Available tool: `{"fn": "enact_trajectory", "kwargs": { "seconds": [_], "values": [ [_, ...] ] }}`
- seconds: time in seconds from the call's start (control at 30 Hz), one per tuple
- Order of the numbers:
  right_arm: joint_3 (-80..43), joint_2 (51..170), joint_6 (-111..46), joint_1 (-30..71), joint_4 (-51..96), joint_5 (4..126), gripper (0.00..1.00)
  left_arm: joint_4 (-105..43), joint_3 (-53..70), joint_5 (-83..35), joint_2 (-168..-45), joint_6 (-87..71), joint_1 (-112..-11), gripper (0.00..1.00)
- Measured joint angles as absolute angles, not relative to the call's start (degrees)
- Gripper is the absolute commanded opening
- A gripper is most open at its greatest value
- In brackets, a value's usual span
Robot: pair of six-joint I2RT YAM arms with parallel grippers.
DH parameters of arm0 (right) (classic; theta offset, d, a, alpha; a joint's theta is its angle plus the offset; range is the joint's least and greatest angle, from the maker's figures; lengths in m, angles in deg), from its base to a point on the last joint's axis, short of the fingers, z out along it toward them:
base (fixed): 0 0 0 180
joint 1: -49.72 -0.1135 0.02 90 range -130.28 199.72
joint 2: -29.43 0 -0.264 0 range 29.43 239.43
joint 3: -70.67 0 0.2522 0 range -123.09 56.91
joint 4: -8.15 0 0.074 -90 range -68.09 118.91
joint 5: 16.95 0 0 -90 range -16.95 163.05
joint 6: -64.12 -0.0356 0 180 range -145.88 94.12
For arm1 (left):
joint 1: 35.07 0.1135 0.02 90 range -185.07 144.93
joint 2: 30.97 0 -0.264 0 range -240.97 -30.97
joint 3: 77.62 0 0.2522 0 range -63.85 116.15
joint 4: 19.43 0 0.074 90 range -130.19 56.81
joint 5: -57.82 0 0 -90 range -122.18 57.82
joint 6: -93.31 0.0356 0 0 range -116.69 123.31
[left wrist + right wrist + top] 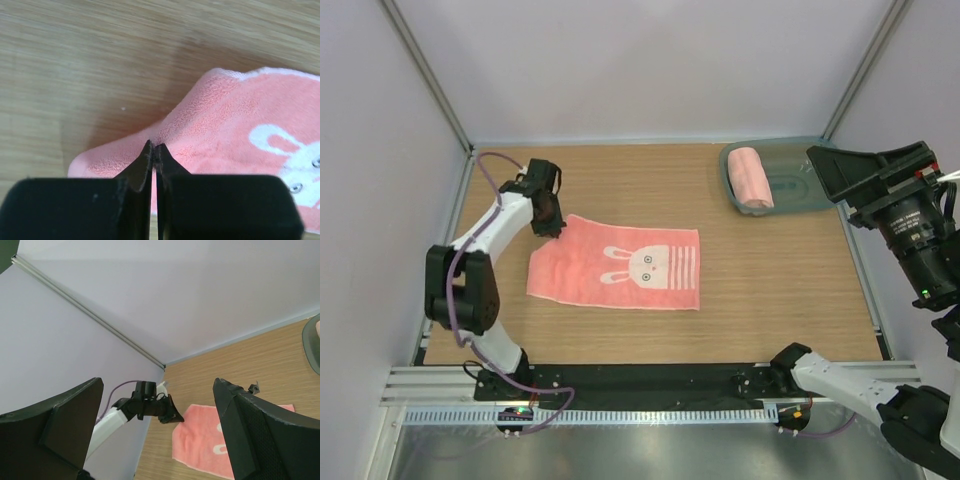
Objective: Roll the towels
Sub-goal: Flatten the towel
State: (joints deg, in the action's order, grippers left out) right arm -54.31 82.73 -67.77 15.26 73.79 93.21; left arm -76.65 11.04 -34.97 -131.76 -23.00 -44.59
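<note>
A salmon-pink towel [615,265] with white stripes and a white rabbit face lies flat in the middle of the wooden table. My left gripper [553,228] is at its far left corner. In the left wrist view the fingertips [150,150] are shut, pinching a raised fold of this towel [235,120]. A second, plain pink towel [752,178] lies rolled in a grey tray [798,188] at the far right. My right gripper [850,172] is raised high beside the tray, open and empty. The right wrist view shows its jaws wide apart [157,385], with the flat towel [197,442] far below.
Pale walls with metal corner posts enclose the table on three sides. A black rail and metal strip run along the near edge, where the arm bases sit. The left arm's purple cable [490,170] loops near the left wall.
</note>
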Motion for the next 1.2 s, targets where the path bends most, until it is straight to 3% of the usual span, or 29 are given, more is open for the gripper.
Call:
{"fn": "enact_trajectory", "kwargs": {
  "seconds": [0.03, 0.1, 0.13, 0.2, 0.33, 0.5, 1.2],
  "values": [
    [-54.3, 82.4, -67.6, 15.3, 73.8, 93.5, 1.0, -76.7, 10.5, -37.4, -128.9, -22.9, -45.8, 0.1],
    [-54.3, 81.8, -66.9, 15.3, 73.7, 93.9, 1.0, -76.7, 10.0, -43.1, -123.5, -22.3, -48.5, 0.45],
    [-54.3, 81.6, -66.6, 15.3, 73.4, 94.1, 1.0, -76.4, 9.6, -46.2, -120.7, -21.7, -50.3, 0.72],
    [-54.0, 81.2, -66.1, 15.3, 72.7, 94.5, 1.0, -76.0, 8.7, -51.6, -116.2, -21.3, -53.2, 1.0],
    [-53.5, 81.0, -65.3, 15.3, 72.1, 94.8, 1.0, -76.0, 6.5, -58.7, -112.8, -21.5, -55.2, 1.0],
    [-52.5, 81.2, -65.2, 15.3, 71.6, 94.3, 1.0, -78.9, 7.1, -61.7, -119.9, -22.9, -54.8, 1.0],
    [-55.6, 85.7, -64.7, 15.3, 73.7, 91.6, 1.0, -80.2, 1.4, -50.2, -122.8, -31.7, -53.4, 1.0]
  ]
}}
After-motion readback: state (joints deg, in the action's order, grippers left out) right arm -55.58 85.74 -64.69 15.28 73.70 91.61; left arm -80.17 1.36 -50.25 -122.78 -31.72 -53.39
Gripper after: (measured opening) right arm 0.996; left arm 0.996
